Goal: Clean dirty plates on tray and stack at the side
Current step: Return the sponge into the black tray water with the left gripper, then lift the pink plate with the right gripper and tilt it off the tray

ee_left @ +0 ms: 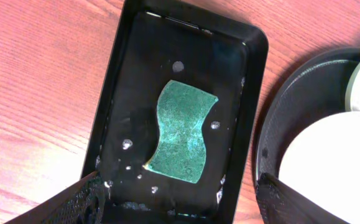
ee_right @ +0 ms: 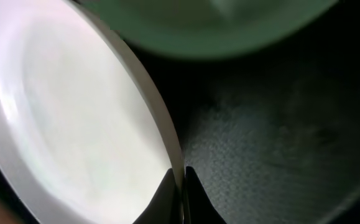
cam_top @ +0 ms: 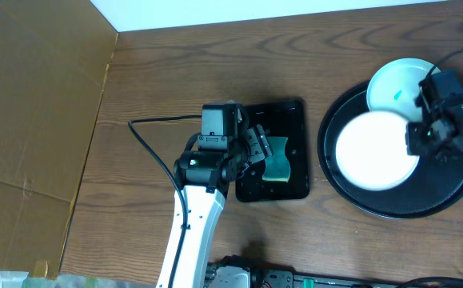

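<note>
The large round black tray [cam_top: 447,192] lies at the right. A white plate [cam_top: 371,152] rests on it, and a pale mint plate [cam_top: 395,84] with a teal smear overlaps the tray's far rim. My right gripper [cam_top: 417,138] is shut on the white plate's right rim; the right wrist view shows both fingers [ee_right: 180,180] pinching the rim of the white plate [ee_right: 74,124], with the mint plate [ee_right: 211,31] above. My left gripper [cam_top: 257,152] is open over the small tray, its fingers [ee_left: 180,199] spread below the green sponge [ee_left: 183,130]. A third plate is not visible.
A small black rectangular tray [cam_top: 291,112] with wet drops holds the green sponge [cam_top: 277,160] at table centre. A black cable [cam_top: 147,144] trails left of the left arm. A brown cardboard sheet [cam_top: 31,120] covers the left side. Bare wood shows between the trays.
</note>
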Robot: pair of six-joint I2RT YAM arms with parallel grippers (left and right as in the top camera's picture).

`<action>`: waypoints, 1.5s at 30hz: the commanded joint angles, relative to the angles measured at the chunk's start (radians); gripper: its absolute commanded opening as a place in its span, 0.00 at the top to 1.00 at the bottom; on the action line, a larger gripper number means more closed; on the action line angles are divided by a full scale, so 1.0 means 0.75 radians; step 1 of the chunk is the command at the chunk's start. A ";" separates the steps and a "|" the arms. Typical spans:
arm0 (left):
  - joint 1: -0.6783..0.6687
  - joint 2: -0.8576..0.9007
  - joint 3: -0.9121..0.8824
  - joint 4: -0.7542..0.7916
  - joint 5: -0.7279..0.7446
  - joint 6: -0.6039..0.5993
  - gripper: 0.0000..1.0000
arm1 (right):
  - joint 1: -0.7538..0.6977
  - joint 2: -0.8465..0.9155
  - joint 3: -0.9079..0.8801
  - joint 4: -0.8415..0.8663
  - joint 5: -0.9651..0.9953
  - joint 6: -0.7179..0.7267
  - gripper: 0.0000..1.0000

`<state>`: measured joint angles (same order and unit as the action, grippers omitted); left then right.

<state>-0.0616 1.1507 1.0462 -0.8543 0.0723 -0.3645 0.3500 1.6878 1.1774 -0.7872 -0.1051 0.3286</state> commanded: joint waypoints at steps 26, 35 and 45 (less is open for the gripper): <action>0.006 0.007 0.030 -0.003 -0.017 0.022 0.22 | 0.534 0.040 0.278 0.621 0.428 -0.139 0.99; 0.006 0.007 0.030 -0.003 -0.017 0.022 0.22 | 0.626 0.043 0.278 0.826 0.554 -0.268 0.99; 0.006 0.007 0.030 -0.003 -0.016 0.022 0.22 | 0.676 0.042 0.278 0.902 0.654 -0.446 0.99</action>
<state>-0.0616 1.1530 1.0462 -0.8555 0.0723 -0.3618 0.8341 1.7233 1.3674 -0.1226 0.3386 0.0559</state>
